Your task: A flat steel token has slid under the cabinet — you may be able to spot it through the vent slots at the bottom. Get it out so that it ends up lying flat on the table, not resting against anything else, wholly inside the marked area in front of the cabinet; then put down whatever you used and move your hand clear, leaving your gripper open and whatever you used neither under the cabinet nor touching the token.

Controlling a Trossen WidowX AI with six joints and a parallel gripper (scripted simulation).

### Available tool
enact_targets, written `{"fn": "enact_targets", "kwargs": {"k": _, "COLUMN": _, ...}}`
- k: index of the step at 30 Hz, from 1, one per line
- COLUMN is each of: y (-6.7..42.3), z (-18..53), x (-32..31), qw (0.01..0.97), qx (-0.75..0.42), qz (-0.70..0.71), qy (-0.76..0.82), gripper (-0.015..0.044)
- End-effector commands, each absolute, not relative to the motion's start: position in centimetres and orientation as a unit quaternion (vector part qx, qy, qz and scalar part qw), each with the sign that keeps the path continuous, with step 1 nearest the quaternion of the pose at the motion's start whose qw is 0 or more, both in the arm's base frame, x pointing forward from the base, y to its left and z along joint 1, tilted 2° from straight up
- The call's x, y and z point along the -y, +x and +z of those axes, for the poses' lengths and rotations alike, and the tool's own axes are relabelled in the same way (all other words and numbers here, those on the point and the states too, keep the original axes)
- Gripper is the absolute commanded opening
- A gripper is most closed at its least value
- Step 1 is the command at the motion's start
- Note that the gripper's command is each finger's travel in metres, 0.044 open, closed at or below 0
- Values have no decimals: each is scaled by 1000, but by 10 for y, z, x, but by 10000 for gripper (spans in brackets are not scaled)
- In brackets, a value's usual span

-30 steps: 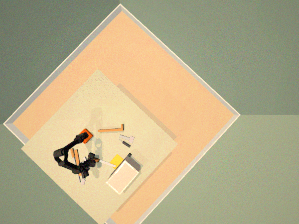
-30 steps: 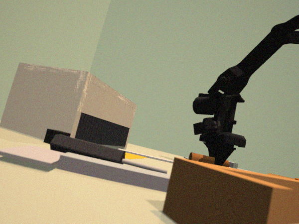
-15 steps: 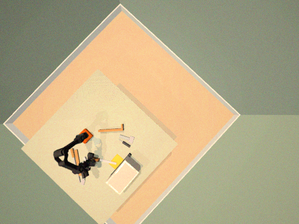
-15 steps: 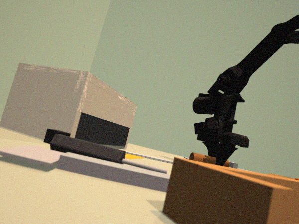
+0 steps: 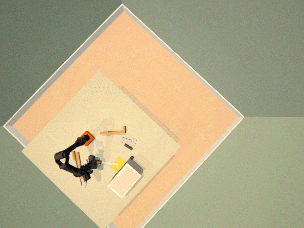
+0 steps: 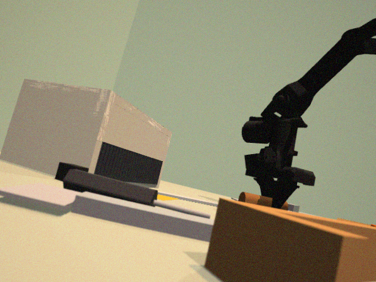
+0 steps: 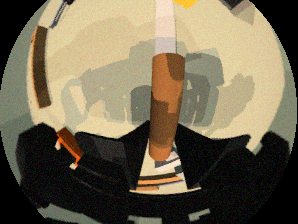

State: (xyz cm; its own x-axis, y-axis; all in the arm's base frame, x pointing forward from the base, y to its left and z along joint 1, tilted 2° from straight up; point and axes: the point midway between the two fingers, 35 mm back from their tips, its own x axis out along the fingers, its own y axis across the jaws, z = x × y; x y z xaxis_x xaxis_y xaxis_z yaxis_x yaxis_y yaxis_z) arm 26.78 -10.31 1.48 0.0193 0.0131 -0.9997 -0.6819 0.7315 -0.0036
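Note:
My gripper (image 5: 97, 162) (image 6: 277, 204) (image 7: 161, 124) is shut on the orange-brown handle (image 6: 250, 198) (image 7: 167, 90) of a tool with a long, thin, pale blade (image 5: 109, 163) (image 7: 165, 25). The blade points toward the cabinet (image 5: 125, 180) (image 6: 56, 125), and in the top view its tip overlaps the yellow marked area (image 5: 120, 160) (image 6: 166, 197) (image 7: 185, 2). Whether the blade touches the table is hard to tell. The marked area lies in front of the cabinet's dark vent (image 6: 125, 164). The steel token is not discernible in any view.
An orange L-shaped bar (image 5: 114, 131) (image 6: 269, 238), a pale flat-headed tool (image 5: 133, 142) (image 6: 37, 192) and a black-handled tool (image 5: 128, 146) (image 6: 109, 186) lie to one side. A dark block (image 5: 131, 157) (image 6: 67, 169) is by the cabinet's corner. Orange bars (image 5: 78, 158) lie near the arm.

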Motion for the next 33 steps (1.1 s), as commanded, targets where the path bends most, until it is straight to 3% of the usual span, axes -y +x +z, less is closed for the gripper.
{"fn": "enact_targets", "kwargs": {"k": 1, "y": 268, "z": 15, "x": 98, "qw": 665, "qx": -647, "qz": 267, "qy": -262, "gripper": 0}}
{"fn": "enact_targets", "kwargs": {"k": 33, "y": 269, "z": 16, "x": 63, "qw": 662, "qx": -643, "qz": 276, "qy": -269, "gripper": 0}}
